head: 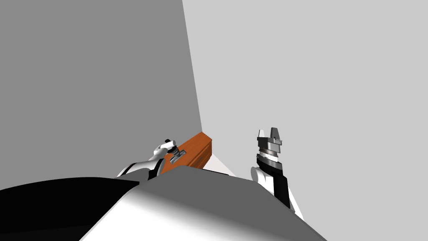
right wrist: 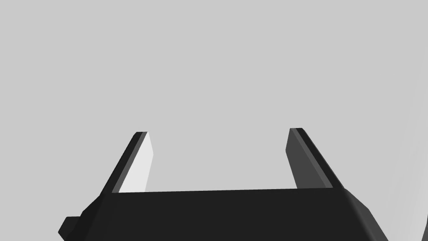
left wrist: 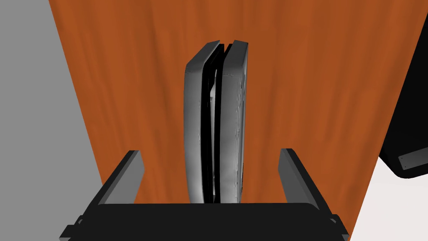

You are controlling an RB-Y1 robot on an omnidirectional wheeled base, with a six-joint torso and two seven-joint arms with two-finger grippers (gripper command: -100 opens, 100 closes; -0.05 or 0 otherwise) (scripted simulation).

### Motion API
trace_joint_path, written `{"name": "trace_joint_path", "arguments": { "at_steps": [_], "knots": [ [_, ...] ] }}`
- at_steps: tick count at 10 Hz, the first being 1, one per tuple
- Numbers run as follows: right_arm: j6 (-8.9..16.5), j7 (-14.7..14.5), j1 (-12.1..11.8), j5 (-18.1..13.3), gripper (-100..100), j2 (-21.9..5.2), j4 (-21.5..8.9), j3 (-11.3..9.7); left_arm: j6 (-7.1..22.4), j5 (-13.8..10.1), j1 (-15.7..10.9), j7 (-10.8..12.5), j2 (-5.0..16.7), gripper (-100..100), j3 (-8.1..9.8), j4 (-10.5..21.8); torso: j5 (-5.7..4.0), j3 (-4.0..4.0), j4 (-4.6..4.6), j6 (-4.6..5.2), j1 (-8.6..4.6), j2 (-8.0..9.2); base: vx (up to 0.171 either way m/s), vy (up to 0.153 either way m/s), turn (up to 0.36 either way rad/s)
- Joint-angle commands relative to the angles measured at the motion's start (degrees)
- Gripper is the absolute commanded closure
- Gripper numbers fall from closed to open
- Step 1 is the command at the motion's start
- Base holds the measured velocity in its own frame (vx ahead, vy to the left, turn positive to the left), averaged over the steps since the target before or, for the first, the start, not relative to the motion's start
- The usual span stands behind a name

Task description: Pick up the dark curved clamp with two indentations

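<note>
Orange-brown wooden top sits tucked into the corner of two grey walls, and the left gripper is right over it. Its jaws are spread wide, with the clamp between the two fingers and a gap on each side, so no contact. The clamp looks grey with a black slit down the middle and rests on the wood. The right gripper is raised off to the side, jaws apart too, gripping nothing.
</note>
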State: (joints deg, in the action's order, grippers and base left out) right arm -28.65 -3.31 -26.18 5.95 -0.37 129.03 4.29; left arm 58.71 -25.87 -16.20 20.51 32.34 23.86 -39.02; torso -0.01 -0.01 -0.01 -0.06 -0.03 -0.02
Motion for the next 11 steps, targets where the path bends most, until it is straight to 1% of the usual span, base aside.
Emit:
{"name": "trace_joint_path", "arguments": {
  "at_steps": [1,2,3,5,6,7,8,11],
  "knots": [
    [0.0,0.0,0.0,0.0,0,0.0,0.0,0.0,0.0,0.0,0.0,0.0,0.0,-100,0.00,0.0,0.00,0.00,0.00,0.00,0.00,0.00,0.008,0.001,-0.007],
    [0.0,0.0,0.0,0.0,0,0.0,0.0,0.0,0.0,0.0,0.0,0.0,0.0,0,0.02,0.1,0.00,0.01,0.00,-0.01,0.00,0.02,0.000,0.000,0.000],
    [0.0,0.0,0.0,0.0,0,0.0,0.0,0.0,-1.7,0.2,0.3,-0.2,-1.0,-100,-0.17,1.0,0.00,0.02,0.01,-0.01,0.00,0.04,0.027,0.020,0.020],
    [0.0,0.0,0.0,0.0,0,0.0,0.0,0.0,-4.2,0.6,0.7,-0.4,-2.4,-100,-0.46,2.4,0.03,-0.06,-0.02,-0.01,0.14,-0.11,0.051,0.051,0.024],
    [0.0,0.0,0.0,0.0,0,0.0,0.0,0.0,-4.2,0.6,0.7,-0.4,-2.4,-100,-0.46,2.4,0.05,-0.08,-0.03,-0.01,0.21,-0.13,0.033,0.035,0.002],
    [0.0,0.0,0.0,0.0,0,0.0,0.0,0.0,-4.6,0.6,0.3,-0.7,-2.2,-100,-0.47,3.1,0.04,-0.05,-0.02,-0.01,0.13,-0.07,-0.005,-0.006,-0.003],
    [0.0,0.0,0.0,0.0,0,0.0,0.0,0.0,-4.5,0.6,0.4,-0.6,-2.3,100,-0.47,2.8,0.00,0.01,0.00,-0.01,0.01,0.03,0.000,0.000,0.000],
    [0.0,0.0,0.0,0.0,0,0.0,0.0,0.0,-4.4,0.6,0.4,-0.6,-2.3,100,-0.47,2.9,0.01,0.02,0.01,0.00,0.02,0.04,0.000,0.000,0.000]
  ]
}}
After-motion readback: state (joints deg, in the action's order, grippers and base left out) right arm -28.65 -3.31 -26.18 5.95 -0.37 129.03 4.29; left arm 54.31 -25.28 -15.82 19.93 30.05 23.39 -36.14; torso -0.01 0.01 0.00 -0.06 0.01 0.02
